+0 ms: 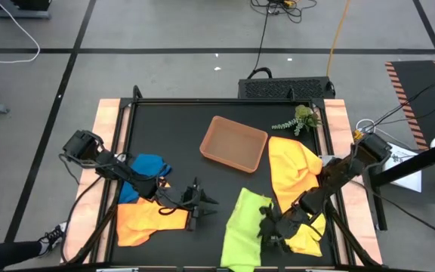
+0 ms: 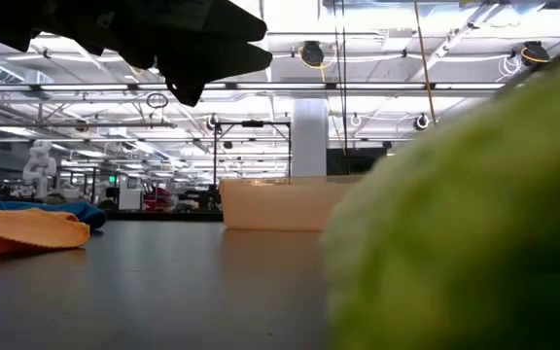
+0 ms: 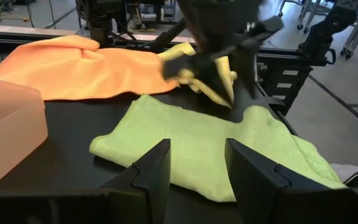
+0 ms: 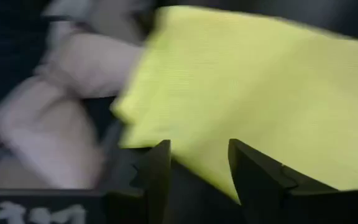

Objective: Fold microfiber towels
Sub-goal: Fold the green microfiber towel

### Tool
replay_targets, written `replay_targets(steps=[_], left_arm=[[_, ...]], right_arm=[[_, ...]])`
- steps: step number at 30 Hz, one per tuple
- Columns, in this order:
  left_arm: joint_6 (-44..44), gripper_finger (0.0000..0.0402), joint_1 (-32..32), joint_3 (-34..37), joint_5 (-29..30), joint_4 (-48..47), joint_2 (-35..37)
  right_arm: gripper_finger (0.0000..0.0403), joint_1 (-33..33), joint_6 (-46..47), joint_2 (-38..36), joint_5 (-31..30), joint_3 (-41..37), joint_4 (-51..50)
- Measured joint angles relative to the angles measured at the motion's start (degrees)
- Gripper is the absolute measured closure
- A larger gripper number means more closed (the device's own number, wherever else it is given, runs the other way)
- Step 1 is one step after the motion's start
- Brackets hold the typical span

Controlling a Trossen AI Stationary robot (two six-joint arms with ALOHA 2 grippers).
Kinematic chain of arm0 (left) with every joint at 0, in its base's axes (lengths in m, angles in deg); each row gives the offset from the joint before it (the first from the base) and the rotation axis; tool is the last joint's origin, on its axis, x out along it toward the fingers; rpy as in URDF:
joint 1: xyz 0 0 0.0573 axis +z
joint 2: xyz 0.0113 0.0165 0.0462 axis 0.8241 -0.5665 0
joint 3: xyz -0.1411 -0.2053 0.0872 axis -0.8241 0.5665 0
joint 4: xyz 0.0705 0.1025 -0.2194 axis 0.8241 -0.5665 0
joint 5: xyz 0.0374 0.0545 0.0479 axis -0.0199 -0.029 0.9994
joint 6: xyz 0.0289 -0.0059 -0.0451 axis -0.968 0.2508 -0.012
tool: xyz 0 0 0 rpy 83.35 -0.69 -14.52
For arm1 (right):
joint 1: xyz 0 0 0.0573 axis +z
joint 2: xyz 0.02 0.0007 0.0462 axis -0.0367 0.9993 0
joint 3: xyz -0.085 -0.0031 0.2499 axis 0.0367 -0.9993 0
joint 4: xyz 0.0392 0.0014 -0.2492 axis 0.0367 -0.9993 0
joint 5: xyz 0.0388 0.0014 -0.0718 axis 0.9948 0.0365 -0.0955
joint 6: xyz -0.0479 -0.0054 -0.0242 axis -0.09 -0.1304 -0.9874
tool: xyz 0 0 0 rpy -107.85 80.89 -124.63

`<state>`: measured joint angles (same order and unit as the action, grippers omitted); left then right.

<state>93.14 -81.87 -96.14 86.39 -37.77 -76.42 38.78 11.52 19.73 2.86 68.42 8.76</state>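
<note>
A lime green towel (image 1: 242, 230) lies flat near the table's front edge, right of centre. It fills the low view's right side (image 2: 465, 214). A yellow towel (image 1: 293, 177) lies rumpled to its right. An orange towel (image 1: 143, 223) is at the front left, with a blue towel (image 1: 148, 168) bunched behind it. My right gripper (image 1: 266, 225) stands open at the lime towel's right edge, pointing down at the cloth (image 4: 247, 81). My left gripper (image 1: 208, 204) hovers open between the orange and lime towels with nothing between its fingers (image 3: 194, 168). My right gripper is open over the lime green towel's right edge (image 3: 253, 118). Whether its fingers touch the cloth I cannot tell, as blur and the gripper's own body hide the spot.
A shallow brown tray (image 1: 234, 143) sits at the table's middle back, and a green plant sprig (image 1: 300, 119) lies at the back right. Bare black tabletop (image 1: 172, 136) stretches left of the tray and between the two front towels.
</note>
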Motion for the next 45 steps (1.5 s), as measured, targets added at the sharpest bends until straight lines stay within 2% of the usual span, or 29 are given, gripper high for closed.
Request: replay_targets(steps=[3, 5, 8, 12, 14, 17, 22, 26, 32, 39, 45], left_arm=[[0.01, 0.025, 0.0, 0.0, 0.0, -0.18, 0.0], [0.02, 0.025, 0.0, 0.0, 0.0, -0.18, 0.0], [0.02, 0.025, 0.0, 0.0, 0.0, -0.33, 0.0], [0.02, 0.025, 0.0, 0.0, 0.0, -1.31, 0.0], [-0.04, 0.025, 0.0, 0.0, 0.0, -1.44, 0.0], [-0.31, 0.025, 0.0, 0.0, 0.0, -1.81, 0.0], [-1.08, 0.025, 0.17, 0.0, 0.02, -1.87, 0.0], [-1.05, 0.025, 0.22, 0.0, 0.02, -1.87, 0.0], [-0.66, 0.025, -0.25, 0.0, -0.1, -2.45, 0.0], [1.46, 0.025, -1.19, 0.0, -1.77, -1.83, -1.28], [3.61, 0.025, -2.26, -0.16, -1.47, -0.38, -3.4]], right_arm=[[0.0249, -1.41, 2.86, -3.74, -8.82, 0.0, -10.49], [0.0256, -2.84, 5.26, -5.31, -12.1, 0.0, -16.79], [0.0269, -5.69, 6.5, -5.19, -11.7, -0.95, -19.0], [0.0288, -9.98, 7.25, -2.67, -6.15, -4.25, -18.05], [0.0297, -11.84, 7.88, -2.26, -6.02, -5.65, -17.51], [0.0312, -14.6, 7.99, -2.15, -7.71, -7.65, -17.07], [0.0328, -19.68, 5.29, -2.19, -15.23, -8.13, -15.75], [0.0332, -22.44, 0.63, -2.68, -13.28, -8.24, -12.88], [0.0332, -22.11, -1.04, -7.48, -5.91, -8.35, -12.51], [0.0332, -19.16, -0.21, -13.76, -8.07, -8.33, -12.03], [0.0332, -17.98, -0.6, -14.6, -9.06, -8.28, -9.68]])
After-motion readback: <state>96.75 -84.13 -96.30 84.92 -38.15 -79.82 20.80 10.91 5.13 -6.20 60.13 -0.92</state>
